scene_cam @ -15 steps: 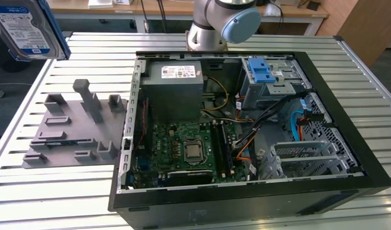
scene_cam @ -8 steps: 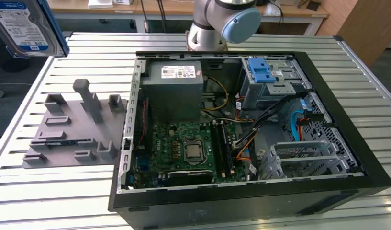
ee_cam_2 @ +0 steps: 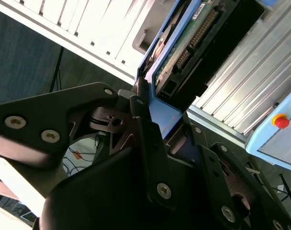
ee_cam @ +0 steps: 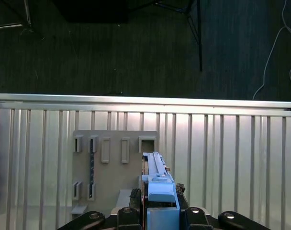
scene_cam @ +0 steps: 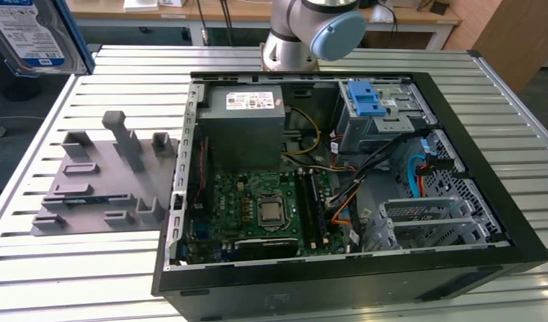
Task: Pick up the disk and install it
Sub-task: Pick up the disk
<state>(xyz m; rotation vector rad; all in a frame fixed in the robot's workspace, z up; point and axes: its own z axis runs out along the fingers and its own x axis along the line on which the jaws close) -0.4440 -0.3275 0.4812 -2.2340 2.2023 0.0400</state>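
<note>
The disk (scene_cam: 32, 33) hangs high in the air at the exterior view's far left, above and beyond the table's corner. Its silver face, white-and-blue label and blue side rail show. In the second wrist view the disk (ee_cam_2: 184, 52) shows its green circuit board and blue rail, clamped between the black fingers (ee_cam_2: 140, 115) of my gripper (ee_cam_2: 157, 122). In the first wrist view the disk (ee_cam: 157, 184) stands edge-on above the gripper (ee_cam: 160, 208), which is shut on it. The slatted table lies well below.
An open computer case (scene_cam: 488, 194) lies on the slatted metal table (scene_cam: 94, 282), with a grey box (scene_cam: 242, 124), a motherboard (scene_cam: 265, 208) and a drive bay with a blue clip (scene_cam: 367, 99). A grey holder fixture (scene_cam: 104, 174) sits at the exterior view's left. The arm's base (scene_cam: 300, 33) stands behind the case.
</note>
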